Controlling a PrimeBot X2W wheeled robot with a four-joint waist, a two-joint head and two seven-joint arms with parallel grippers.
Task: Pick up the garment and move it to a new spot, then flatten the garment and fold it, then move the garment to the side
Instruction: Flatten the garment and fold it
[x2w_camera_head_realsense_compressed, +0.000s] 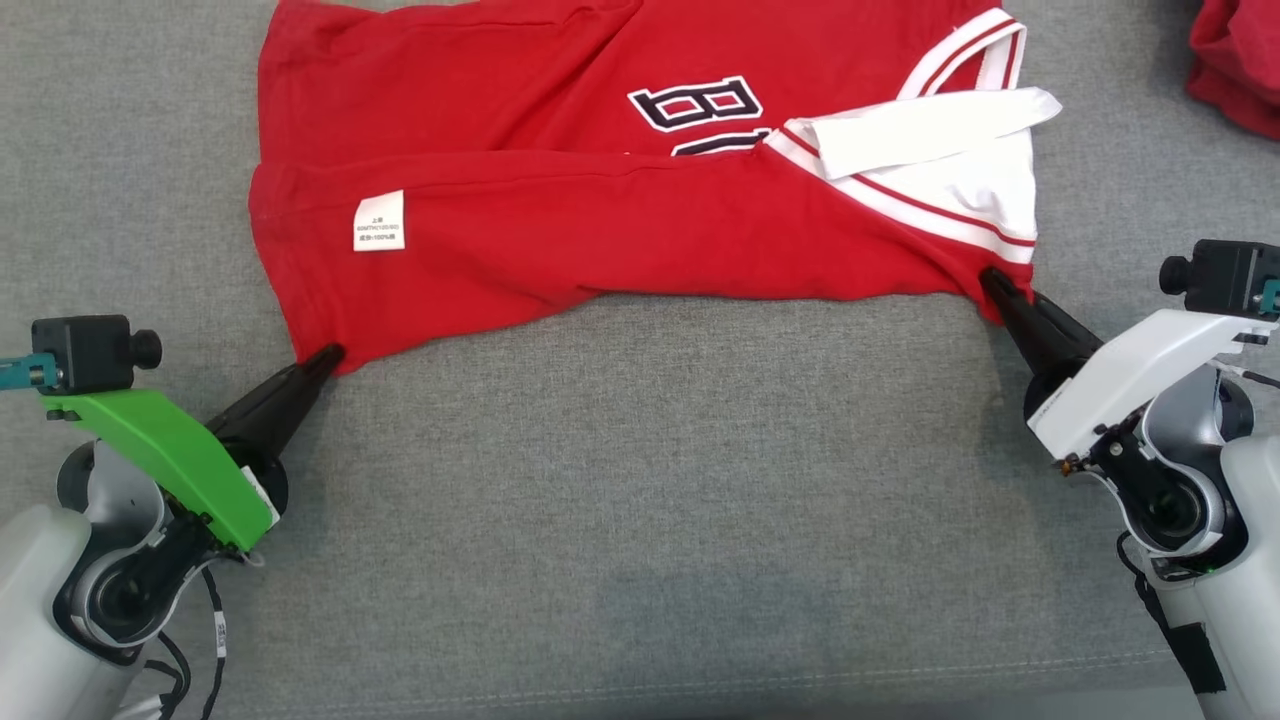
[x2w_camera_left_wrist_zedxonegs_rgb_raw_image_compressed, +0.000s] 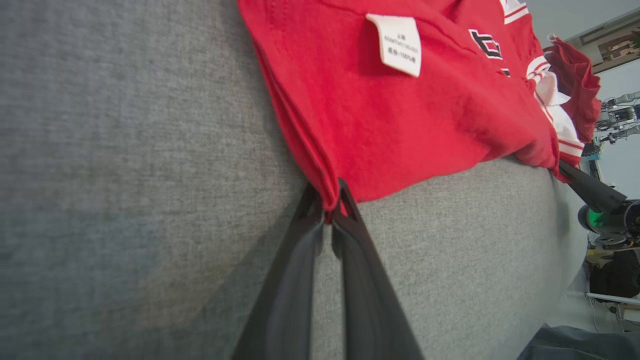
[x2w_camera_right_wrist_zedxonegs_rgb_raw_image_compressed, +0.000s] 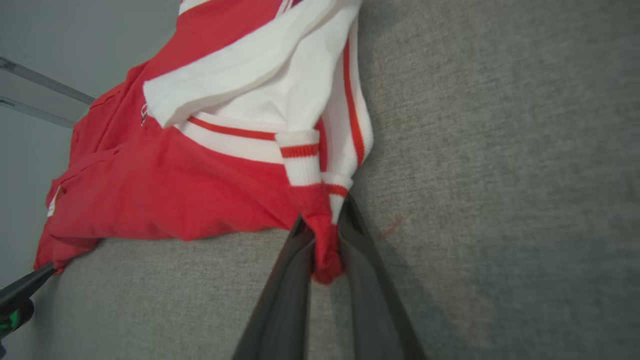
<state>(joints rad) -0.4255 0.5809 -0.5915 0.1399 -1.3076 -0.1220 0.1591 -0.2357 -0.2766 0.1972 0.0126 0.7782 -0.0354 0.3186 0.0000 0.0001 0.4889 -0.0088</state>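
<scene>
The garment (x2w_camera_head_realsense_compressed: 600, 210), a red jersey T-shirt with white sleeves and striped trim, lies on the grey cloth surface, its near half doubled over so a white care label (x2w_camera_head_realsense_compressed: 379, 220) and part of the black chest lettering (x2w_camera_head_realsense_compressed: 700, 105) show. My left gripper (x2w_camera_head_realsense_compressed: 325, 357) is shut on the garment's near left corner (x2w_camera_left_wrist_zedxonegs_rgb_raw_image_compressed: 327, 197), red cloth pinched between its dark fingers (x2w_camera_left_wrist_zedxonegs_rgb_raw_image_compressed: 300, 260). At the near right corner, by the white sleeve, my right gripper (x2w_camera_head_realsense_compressed: 993, 280) is shut on a bunch of the garment's red fabric (x2w_camera_right_wrist_zedxonegs_rgb_raw_image_compressed: 325, 245). The garment's far edge is out of the head view.
Another piece of red cloth (x2w_camera_head_realsense_compressed: 1235, 60) lies at the far right corner, apart from the garment. Grey cloth surface (x2w_camera_head_realsense_compressed: 640, 500) stretches bare from the garment's near edge to the front seam between my two arms.
</scene>
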